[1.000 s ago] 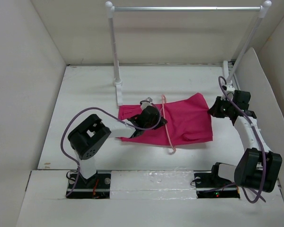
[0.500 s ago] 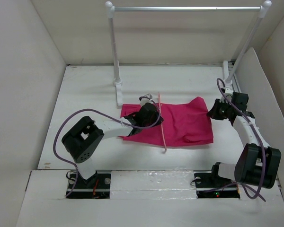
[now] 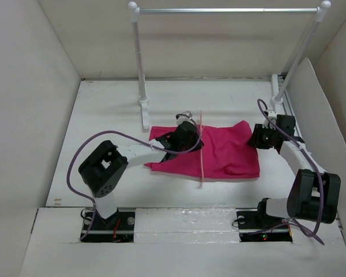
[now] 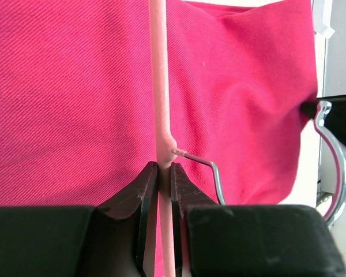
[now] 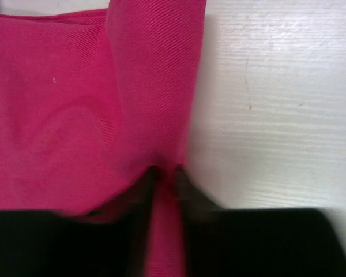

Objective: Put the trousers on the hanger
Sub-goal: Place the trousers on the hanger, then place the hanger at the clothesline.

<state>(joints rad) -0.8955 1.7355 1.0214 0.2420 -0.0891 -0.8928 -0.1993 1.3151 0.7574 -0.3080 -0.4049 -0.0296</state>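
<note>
Left claw (image 4: 163, 168) clamped on hanger (image 4: 159, 81) rod, held over magenta trousers (image 3: 233, 153) lying mid-counter (image 3: 104, 109); R claw (image 5: 164, 172), blurred, straddles fabric fold at right edge, grip can't tell; threading step, next probably needs cloth lifted over bar.
</note>
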